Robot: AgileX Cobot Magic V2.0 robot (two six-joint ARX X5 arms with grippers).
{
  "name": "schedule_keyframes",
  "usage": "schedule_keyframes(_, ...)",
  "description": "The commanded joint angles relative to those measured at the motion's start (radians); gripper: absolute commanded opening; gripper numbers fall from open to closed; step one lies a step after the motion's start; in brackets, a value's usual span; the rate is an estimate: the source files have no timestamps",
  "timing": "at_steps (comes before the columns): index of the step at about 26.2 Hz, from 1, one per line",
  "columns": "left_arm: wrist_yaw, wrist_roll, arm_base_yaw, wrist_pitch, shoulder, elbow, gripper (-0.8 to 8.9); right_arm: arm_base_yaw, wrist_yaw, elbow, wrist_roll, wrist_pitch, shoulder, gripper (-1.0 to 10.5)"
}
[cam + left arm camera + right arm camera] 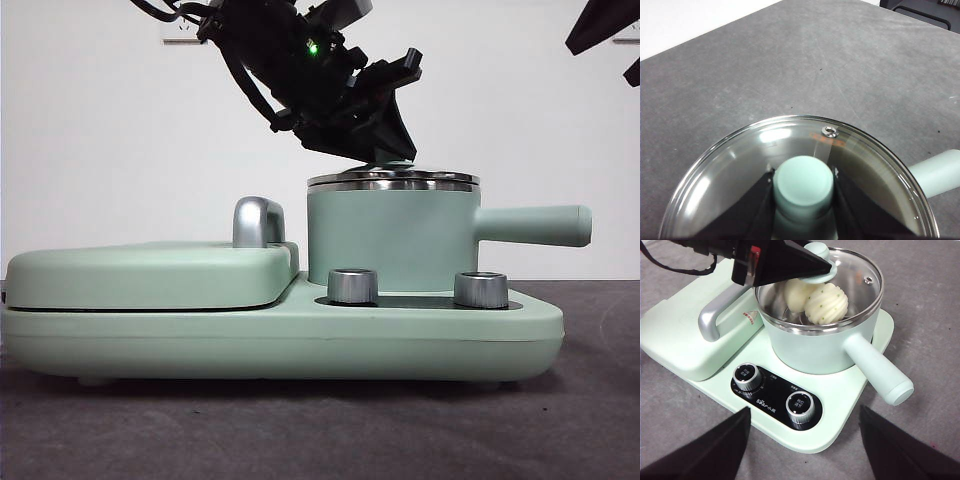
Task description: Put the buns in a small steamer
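The small steamer point(390, 240) stands on the right half of a mint-green base, its side handle point(535, 225) pointing right. Its glass lid point(392, 180) lies on the steel rim. My left gripper point(385, 140) comes down from above and is shut on the lid's green knob point(803, 187). Through the glass in the right wrist view, both buns lie inside the steamer point(815, 347): the smooth bun point(796, 292) and the ribbed bun with green dots point(827, 304). My right gripper point(805, 410) is open and empty, held above the front of the base.
The flat lidded griddle point(150, 275) with a steel handle point(258, 222) takes the base's left half. Two steel dials point(352, 286) point(481, 289) sit on the base's front. Grey table point(320, 430) lies all around. The right arm shows as a black tip point(605, 30).
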Motion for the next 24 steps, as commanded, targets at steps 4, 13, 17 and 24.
schedule_keyframes(4,-0.002,-0.023,-0.004,-0.050,0.019,0.021,0.12,0.007,0.000,0.010,0.007,0.010,0.005,3.4)
schedule_keyframes(13,-0.002,-0.021,-0.003,-0.055,0.019,0.066,0.12,0.007,0.000,0.010,0.007,0.010,0.005,3.4)
schedule_keyframes(17,-0.002,-0.008,-0.002,-0.083,0.023,0.066,0.12,0.007,0.000,0.010,0.007,0.010,0.005,3.4)
schedule_keyframes(24,-0.002,0.006,-0.002,-0.086,0.054,0.066,2.41,0.007,0.000,0.010,0.008,0.010,0.004,3.4)
